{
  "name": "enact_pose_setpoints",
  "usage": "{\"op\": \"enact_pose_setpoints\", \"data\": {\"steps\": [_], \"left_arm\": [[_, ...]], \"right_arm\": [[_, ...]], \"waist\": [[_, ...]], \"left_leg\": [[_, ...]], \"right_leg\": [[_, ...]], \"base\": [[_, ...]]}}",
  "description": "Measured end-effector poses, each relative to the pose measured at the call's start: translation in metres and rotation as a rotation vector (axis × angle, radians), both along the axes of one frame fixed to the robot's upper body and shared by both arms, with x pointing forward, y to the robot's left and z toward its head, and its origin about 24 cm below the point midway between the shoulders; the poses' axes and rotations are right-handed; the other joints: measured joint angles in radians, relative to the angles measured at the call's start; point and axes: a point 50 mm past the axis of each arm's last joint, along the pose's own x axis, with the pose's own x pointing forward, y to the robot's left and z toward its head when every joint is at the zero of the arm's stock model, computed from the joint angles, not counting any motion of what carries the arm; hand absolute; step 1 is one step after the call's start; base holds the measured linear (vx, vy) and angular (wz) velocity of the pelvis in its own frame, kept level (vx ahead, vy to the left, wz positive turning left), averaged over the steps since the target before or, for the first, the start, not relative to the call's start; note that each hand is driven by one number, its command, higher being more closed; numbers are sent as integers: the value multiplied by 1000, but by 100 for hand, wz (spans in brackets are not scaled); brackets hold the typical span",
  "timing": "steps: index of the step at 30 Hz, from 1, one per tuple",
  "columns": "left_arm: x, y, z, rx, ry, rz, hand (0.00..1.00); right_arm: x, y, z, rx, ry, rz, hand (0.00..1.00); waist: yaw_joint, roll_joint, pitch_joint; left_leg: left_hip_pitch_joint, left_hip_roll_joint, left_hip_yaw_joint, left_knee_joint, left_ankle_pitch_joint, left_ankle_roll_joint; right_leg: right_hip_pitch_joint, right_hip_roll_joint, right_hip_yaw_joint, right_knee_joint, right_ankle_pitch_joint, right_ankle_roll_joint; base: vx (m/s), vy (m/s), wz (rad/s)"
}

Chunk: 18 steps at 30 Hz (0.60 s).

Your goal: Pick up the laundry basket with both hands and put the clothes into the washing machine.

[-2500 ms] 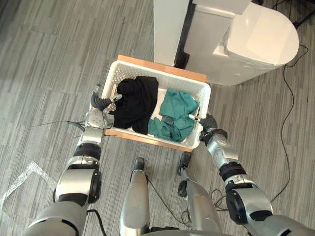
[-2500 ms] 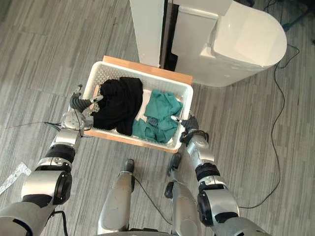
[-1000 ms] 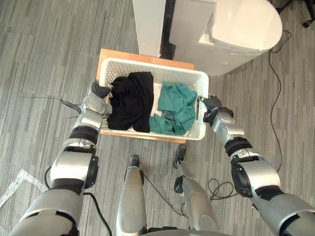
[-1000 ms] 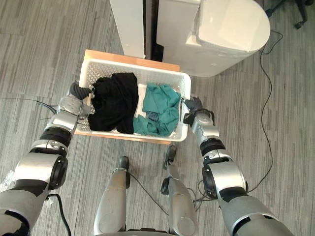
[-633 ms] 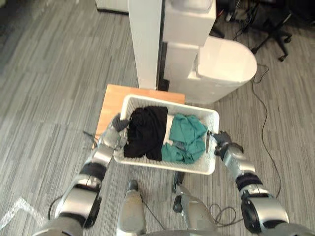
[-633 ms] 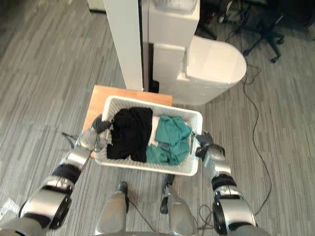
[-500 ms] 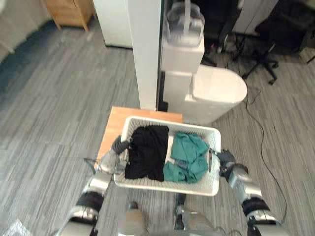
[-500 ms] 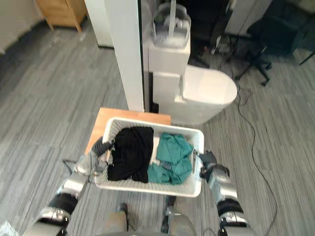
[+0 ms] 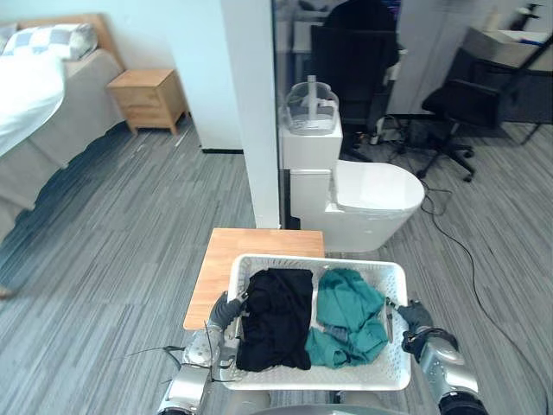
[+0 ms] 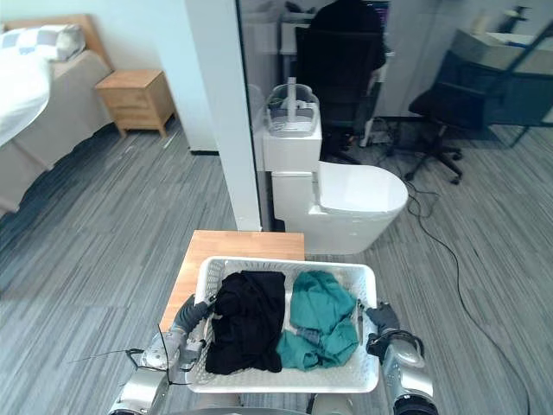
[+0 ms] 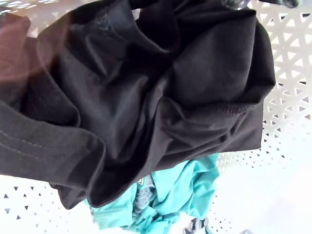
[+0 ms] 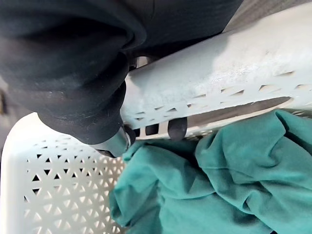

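Raised off the wooden table (image 9: 259,246) since a moment ago, the laundry basket (image 9: 316,260) hangs between both hands, with a black garment (image 9: 275,316) and a teal garment (image 9: 350,316) lying side by side in it. Left hand (image 9: 223,311) and right hand (image 9: 415,318) each curl over an end rim. Ahead stand a toilet (image 9: 367,203) and a white pillar (image 9: 255,104); a nightstand (image 9: 151,97) and a bed (image 9: 34,95) are farther left.

Perforated plastic basket (image 9: 393,285), matt cloth (image 9: 275,316)
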Motion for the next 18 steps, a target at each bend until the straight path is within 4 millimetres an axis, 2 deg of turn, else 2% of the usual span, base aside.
{"op": "enact_pose_setpoints", "data": {"steps": [1, 2, 3, 4, 5, 6, 7, 8, 9, 10, 11, 12, 13, 14, 15, 16, 17, 18], "left_arm": [[3, 0, 3, 4, -13, -8, 100], [6, 0, 6, 12, -29, -17, 100], [7, 3, 9, 30, -40, -33, 100], [8, 2, 9, 35, -40, -48, 100], [8, -5, 9, 31, -40, -77, 100], [9, -7, 10, 31, -43, -86, 100], [11, -6, 11, 33, -48, -85, 100], [12, -3, 11, 36, -51, -73, 100], [13, -1, 12, 34, -52, -58, 100], [13, 0, 12, 33, -51, -54, 100], [13, 0, 12, 33, -50, -54, 100], [14, -1, 13, 32, -53, -54, 100], [15, -1, 14, 31, -59, -55, 100], [16, -1, 14, 31, -59, -54, 100], [16, -1, 14, 34, -61, -49, 100], [16, -1, 14, 33, -60, -49, 100], [16, 0, 14, 29, -62, -47, 100], [16, 0, 13, 25, -57, -44, 100]], "right_arm": [[-2, -2, 2, -1, -15, -17, 100], [-7, 1, 4, 9, -30, -47, 100], [-14, 4, 2, 22, -29, -62, 100], [-18, 5, 1, 32, -28, -75, 100], [-22, 0, 1, 23, -21, -99, 100], [-23, -1, 1, 15, -16, -109, 100], [-22, 0, 1, 14, -20, -107, 100], [-20, 0, 3, 13, -26, -103, 100], [-19, 2, 3, 16, -27, -97, 100], [-18, 3, 3, 15, -27, -94, 100], [-18, 3, 3, 13, -26, -92, 100], [-17, 3, 4, 7, -29, -90, 100], [-17, 3, 4, 5, -30, -92, 100], [-17, 3, 4, 2, -28, -92, 100], [-16, 4, 4, -1, -31, -90, 100], [-15, 4, 4, -4, -33, -89, 100], [-12, 3, 4, -9, -34, -80, 100], [-8, 3, 4, -12, -34, -74, 100]], "waist": [[-4, -2, -4], [-3, -19, -11], [-15, -87, -20], [-22, -107, -22], [-21, -121, -19], [-14, -121, -22], [-10, -111, -27], [-12, -105, -19], [-8, -102, -19], [0, -96, -17], [1, -87, -17], [1, -72, -18], [0, -69, -17], [-8, -73, -21], [-20, -91, -34], [-23, -103, -41], [-29, -141, -62], [-30, -147, -66]], "left_leg": [[-7, -2, 19, -3, -9, 3], [-16, -10, 80, -34, 5, 24], [-19, -50, 135, -44, 14, 31], [-26, -68, 160, -37, 15, 31], [-37, -80, 199, -24, 24, 40], [-40, -86, 234, -33, 35, 56], [-46, -73, 281, -60, 67, 87], [-45, -44, 381, -108, 116, 126], [-31, -6, 482, -150, 150, 130], [-16, 12, 530, -180, 165, 129], [8, 36, 592, -228, 192, 125], [31, 73, 662, -265, 214, 122], [43, 107, 718, -275, 220, 111], [43, 119, 738, -277, 220, 109], [36, 143, 779, -279, 212, 86], [30, 150, 795, -275, 211, 63], [-6, 147, 802, -234, 200, 26], [-33, 147, 790, -208, 197, 12]], "right_leg": [[-3, -5, 23, -23, 4, 17], [-46, -6, 93, 15, -8, 45], [-81, -19, 151, 105, -20, 49], [-83, -31, 185, 81, -2, 21], [-91, -30, 233, 30, -2, 24], [-92, -30, 267, -41, -7, 29], [-93, -31, 271, -109, -48, 40], [-120, -44, 195, -124, -72, 24], [-170, -58, 39, -18, -34, -38], [-182, -61, -38, 45, -24, -76], [-182, -68, -124, 134, -42, -111], [-172, -90, -199, 274, -84, -142], [-139, -117, -205, 407, -157, -129], [-121, -123, -194, 450, -188, -115], [-60, -160, -163, 480, -246, -63], [-39, -183, -159, 465, -276, -41], [-19, -199, -160, 353, -347, -17], [-16, -177, -164, 285, -382, -43]], "base": [[-337, 265, -112], [-317, 234, -104], [-263, 183, -101], [-251, 207, -103], [-193, 210, -123], [-217, 272, -170], [-269, 219, -203], [-365, 177, -238], [-355, 80, -228], [-318, 50, -213], [-248, 16, -200], [-262, -21, -222], [-186, -65, -186], [-188, -178, -176], [-118, -204, -135], [-108, -284, -165], [-51, -210, -126], [-36, -212, -160]]}}
